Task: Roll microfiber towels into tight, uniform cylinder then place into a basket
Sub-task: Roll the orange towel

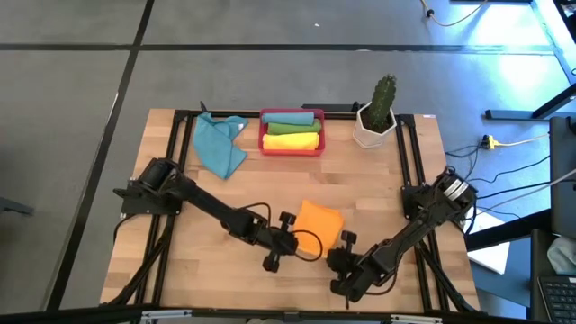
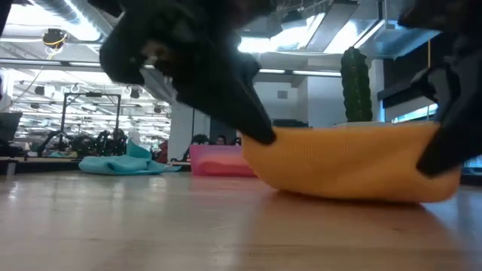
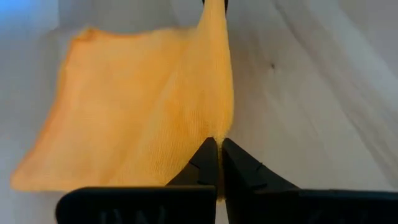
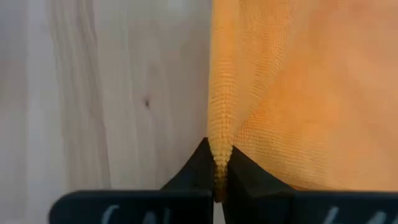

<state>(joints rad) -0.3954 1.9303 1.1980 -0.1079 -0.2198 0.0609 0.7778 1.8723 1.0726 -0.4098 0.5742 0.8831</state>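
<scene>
The orange towel (image 1: 319,221) is lying near the front middle of the wooden table (image 1: 180,270), and both arms are pinching its near edge. The left gripper (image 3: 219,155) is sitting clamped on one end of that edge, the right gripper (image 4: 217,160) clamped on the other, so the cloth is sagging between them just above the boards.

Well behind it, at the far edge, the red basket (image 1: 292,148) is holding a blue roll, a green roll (image 1: 293,118) and a yellow roll (image 1: 292,140) side by side. A teal towel (image 1: 219,144) is lying crumpled just left of the basket, and a cactus in a white pot (image 1: 375,121) is standing to its right.

From table height, the dark arms are blocking much of the view, and the basket is showing only as a pink blur behind the orange cloth.

Grey floor is surrounding the table, with cables trailing on the right; beyond it, an open workshop with ceiling lights is stretching away.
</scene>
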